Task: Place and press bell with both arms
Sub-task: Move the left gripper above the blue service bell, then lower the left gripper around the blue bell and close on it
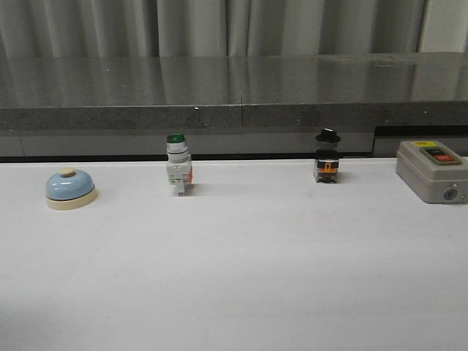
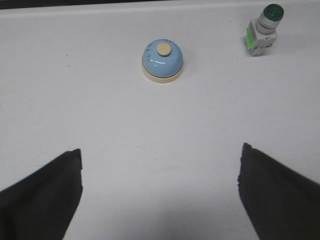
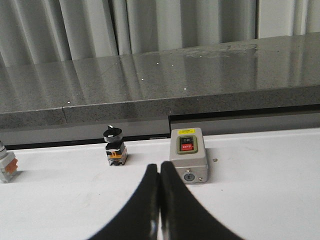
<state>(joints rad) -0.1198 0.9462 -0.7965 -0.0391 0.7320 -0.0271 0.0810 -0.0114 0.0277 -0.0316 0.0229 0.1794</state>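
The light-blue bell (image 1: 70, 189) with a cream base and cream button stands upright on the white table at the far left. In the left wrist view the bell (image 2: 162, 61) lies well ahead of my left gripper (image 2: 160, 155), whose black fingers are spread wide open with only bare table between them. My right gripper (image 3: 159, 170) is shut, its two black fingers pressed together and holding nothing; it hovers over the table short of the grey box. Neither arm shows in the front view.
A green-capped white push-button switch (image 1: 178, 164) stands at centre left and a black-knobbed switch (image 1: 327, 156) at centre right. A grey box with red and green buttons (image 1: 432, 170) sits at the far right. A dark grey ledge (image 1: 234, 95) runs behind the table.
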